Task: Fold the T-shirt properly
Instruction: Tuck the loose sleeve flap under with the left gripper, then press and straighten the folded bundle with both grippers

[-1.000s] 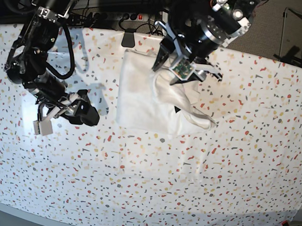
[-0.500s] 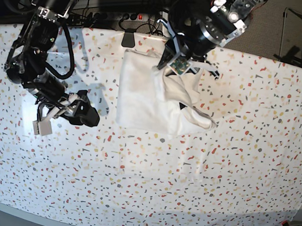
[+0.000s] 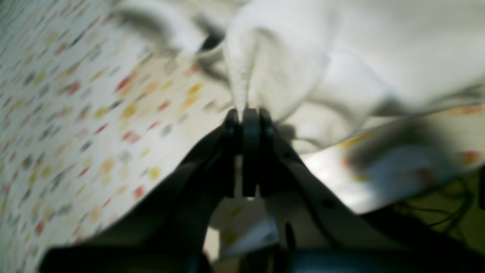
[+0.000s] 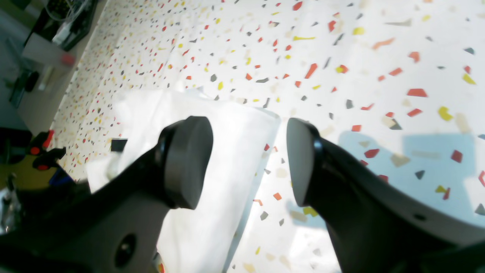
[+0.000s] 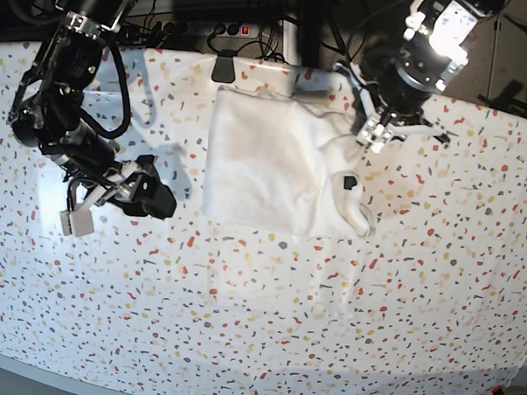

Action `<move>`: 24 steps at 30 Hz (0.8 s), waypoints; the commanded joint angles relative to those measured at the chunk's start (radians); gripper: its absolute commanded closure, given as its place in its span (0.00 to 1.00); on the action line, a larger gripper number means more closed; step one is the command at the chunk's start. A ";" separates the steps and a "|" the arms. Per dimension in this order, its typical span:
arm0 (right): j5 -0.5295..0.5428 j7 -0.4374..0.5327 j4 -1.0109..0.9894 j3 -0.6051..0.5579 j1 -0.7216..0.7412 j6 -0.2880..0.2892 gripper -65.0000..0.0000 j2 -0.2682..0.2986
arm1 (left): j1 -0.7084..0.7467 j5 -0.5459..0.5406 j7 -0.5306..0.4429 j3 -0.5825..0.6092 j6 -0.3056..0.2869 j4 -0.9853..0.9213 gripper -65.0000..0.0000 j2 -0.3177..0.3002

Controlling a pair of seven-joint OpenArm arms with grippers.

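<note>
The left gripper [image 5: 368, 139], open over the middle of the T-shirt [image 5: 260, 167] a second ago, is now closed on a pinch of its white cloth and sits farther toward the shirt's right edge in the base view. The fabric it holds is drawn out that way, uncovering a small black tag [image 5: 346, 179].

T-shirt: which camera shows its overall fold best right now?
Base view: the whole T-shirt lies visible, left claw pinching its right edge. Left wrist shows only blurred pinched fabric; right wrist catches one folded side.
</note>
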 commanded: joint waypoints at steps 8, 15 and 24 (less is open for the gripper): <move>0.026 0.016 0.018 0.003 0.014 0.009 0.47 0.008 | -0.003 0.033 0.230 -0.025 0.032 0.014 0.98 -0.046; 0.027 0.016 0.018 0.003 0.014 0.009 0.47 0.008 | -0.006 0.286 0.267 -0.025 0.197 0.015 0.70 -0.046; 0.027 0.016 0.018 -0.045 0.014 0.009 0.47 0.008 | -0.006 0.451 0.266 -0.025 0.448 0.016 0.70 -0.046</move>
